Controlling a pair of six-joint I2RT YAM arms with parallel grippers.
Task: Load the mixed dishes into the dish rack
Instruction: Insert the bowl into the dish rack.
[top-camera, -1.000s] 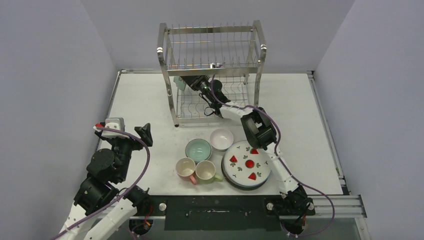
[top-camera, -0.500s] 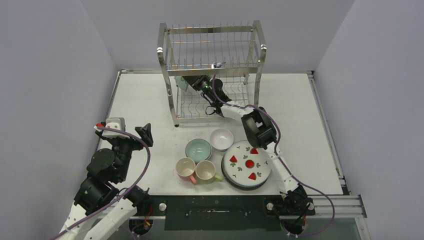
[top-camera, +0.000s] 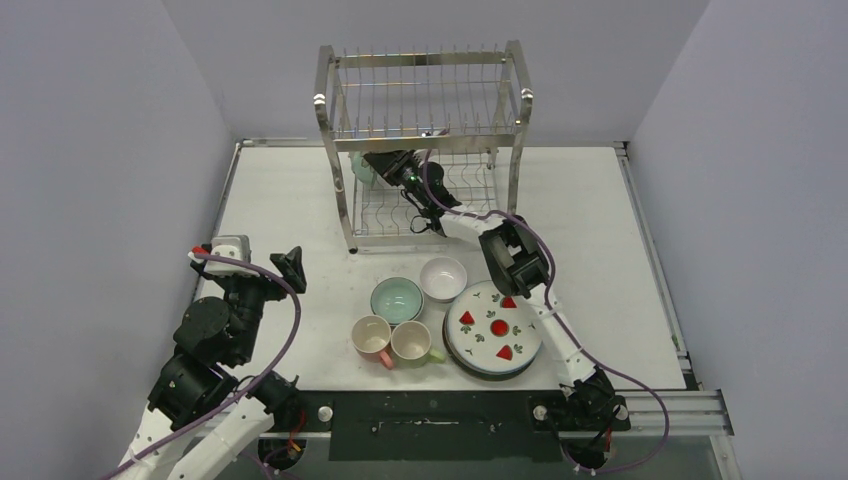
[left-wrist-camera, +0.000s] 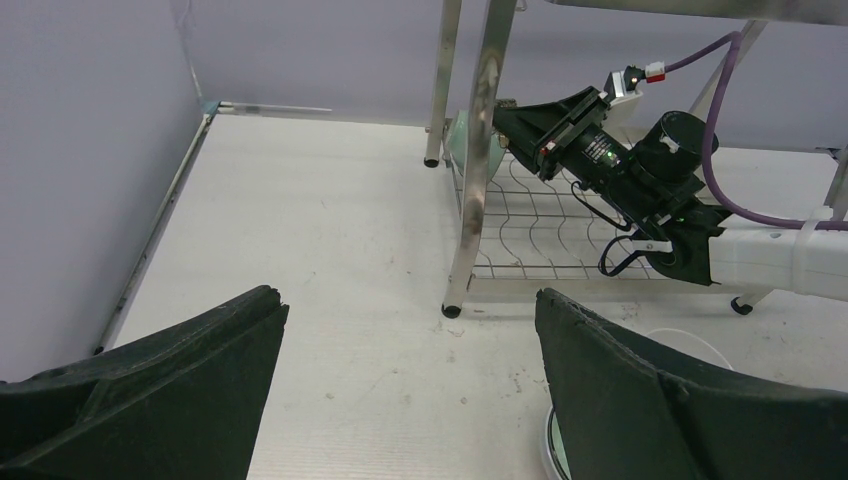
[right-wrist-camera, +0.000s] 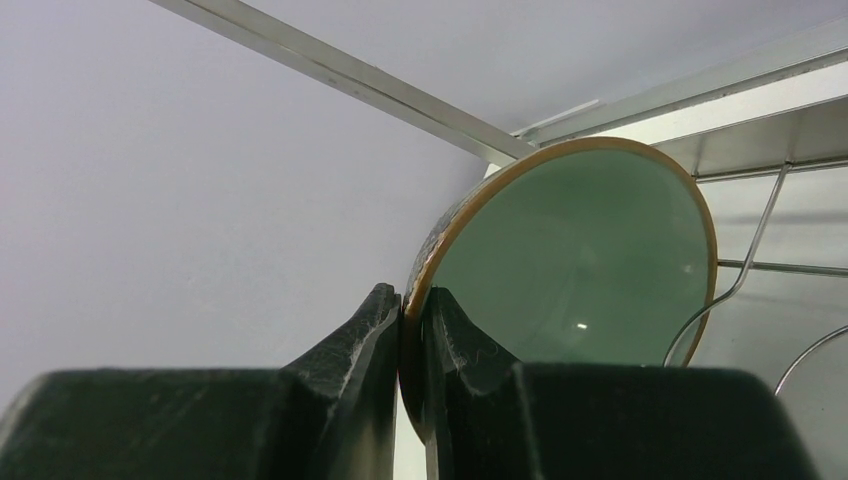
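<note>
Right gripper is pinched on the rim of a green bowl, tilted inside the dish rack's lower tier. I note the front left post just beside it. Left gripper fingers are wide apart. Two mugs and the strawberry plate sit on the table.

Gleaming steel, glossy glaze!
Polished tall steel wire rack; smooth glazed green bowl with tan rim; right claw grainy matt black plastic; white surface matt, scuffed.

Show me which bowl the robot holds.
The tan-rimmed green bowl on edge at the steel wire rack, pinched by the right gripper. The mint-green bowl and white bowl sit on the table.
</note>
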